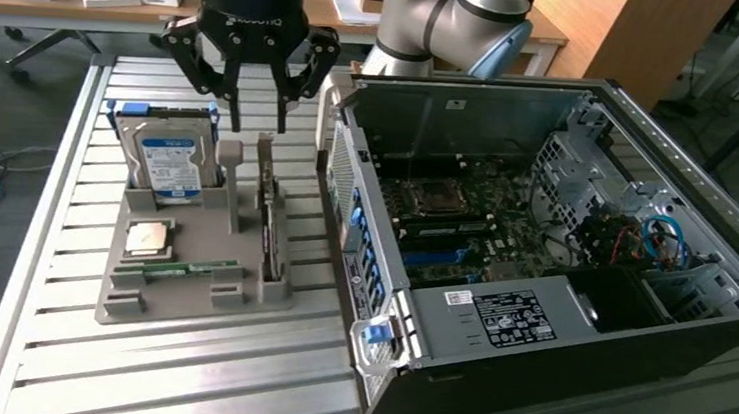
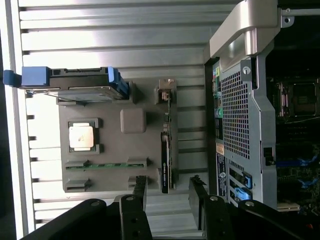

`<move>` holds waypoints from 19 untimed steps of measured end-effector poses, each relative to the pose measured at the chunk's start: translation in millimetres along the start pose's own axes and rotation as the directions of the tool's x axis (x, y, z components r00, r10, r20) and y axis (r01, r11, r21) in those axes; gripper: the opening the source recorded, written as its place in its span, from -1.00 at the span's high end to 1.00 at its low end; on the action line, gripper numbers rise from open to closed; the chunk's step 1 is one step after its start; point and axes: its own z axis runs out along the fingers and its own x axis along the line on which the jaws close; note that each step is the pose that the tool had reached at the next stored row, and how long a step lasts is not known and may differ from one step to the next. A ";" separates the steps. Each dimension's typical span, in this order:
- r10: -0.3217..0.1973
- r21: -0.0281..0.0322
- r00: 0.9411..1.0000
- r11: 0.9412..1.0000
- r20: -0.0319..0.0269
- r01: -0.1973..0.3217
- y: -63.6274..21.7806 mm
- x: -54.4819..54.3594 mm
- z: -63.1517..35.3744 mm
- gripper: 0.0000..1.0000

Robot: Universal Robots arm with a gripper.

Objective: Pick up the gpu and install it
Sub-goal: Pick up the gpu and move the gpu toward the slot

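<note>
Wrist view: the gripper (image 2: 168, 192) is seen with its two fingers (image 2: 139, 187) spread apart and nothing clasped between them, and the gpu (image 2: 165, 162) is lined up with the gap between them, stood on its long edge in a slot of the grey holder (image 2: 112, 150). On that holder the gpu is set along the side nearest the open computer case (image 2: 240, 115), with its metal bracket at the holder's hard drive (image 2: 75, 85) end. From the exterior view the gripper is found hanging close above the gpu at that same end of the holder.
</note>
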 end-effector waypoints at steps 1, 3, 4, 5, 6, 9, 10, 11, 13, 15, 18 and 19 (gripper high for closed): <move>0.000 0.000 1.000 1.000 0.000 0.000 -0.1 0.1 1.4 0.05; 0.000 0.000 1.000 1.000 0.000 0.000 -0.2 0.1 4.9 0.05; 0.000 0.000 1.000 1.000 0.000 0.000 -0.3 0.2 6.9 0.05; 0.000 0.000 1.000 1.000 0.000 0.000 -0.4 0.2 8.6 0.05; 0.000 0.000 1.000 1.000 0.000 0.000 -0.5 0.2 10.4 0.05; 0.000 0.000 1.000 1.000 0.000 0.000 -0.7 0.4 15.8 0.05; 0.000 0.000 1.000 1.000 0.000 0.000 -0.8 0.4 17.6 0.05; 0.000 0.000 1.000 1.000 0.000 0.000 -0.9 0.4 19.4 0.05; 0.000 0.000 1.000 1.000 0.000 0.000 -1.0 0.5 23.1 0.05; 0.000 0.000 1.000 1.000 0.000 0.000 -1.2 0.6 26.7 0.05; 0.000 0.000 1.000 1.000 0.000 0.000 -1.4 0.7 31.9 0.05; 0.000 0.000 1.000 1.000 0.000 0.000 -1.5 0.8 33.5 0.05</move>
